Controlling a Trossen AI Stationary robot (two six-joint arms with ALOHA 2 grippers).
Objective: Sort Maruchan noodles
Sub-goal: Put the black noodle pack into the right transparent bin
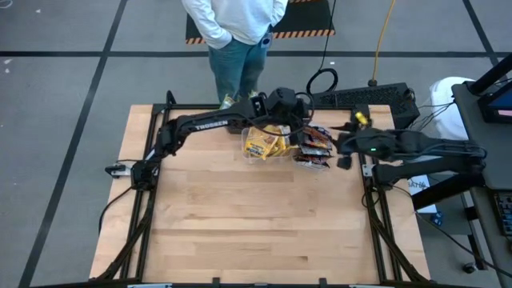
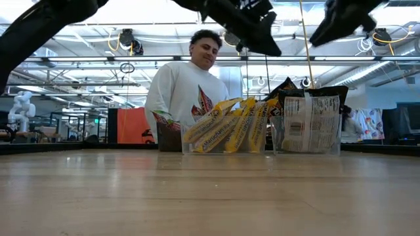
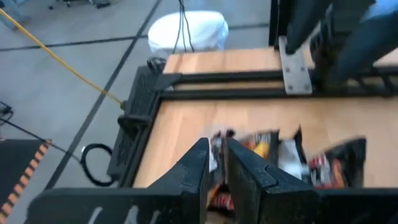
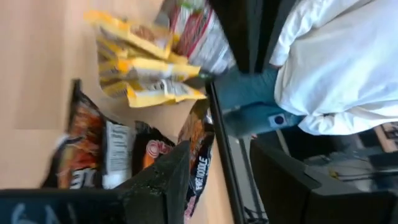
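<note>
The yellow Maruchan packets stood grouped in a clear tub at the surface's far edge, the dark packets just right. Sorting appeared nearly done. The left end effector was nearly closed, empty; the right end effector was spread apart, empty.

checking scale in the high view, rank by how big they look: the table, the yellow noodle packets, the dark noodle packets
1. table
2. yellow noodle packets and dark noodle packets: the two groups look alike in size, and the arms cover part of each.
</note>
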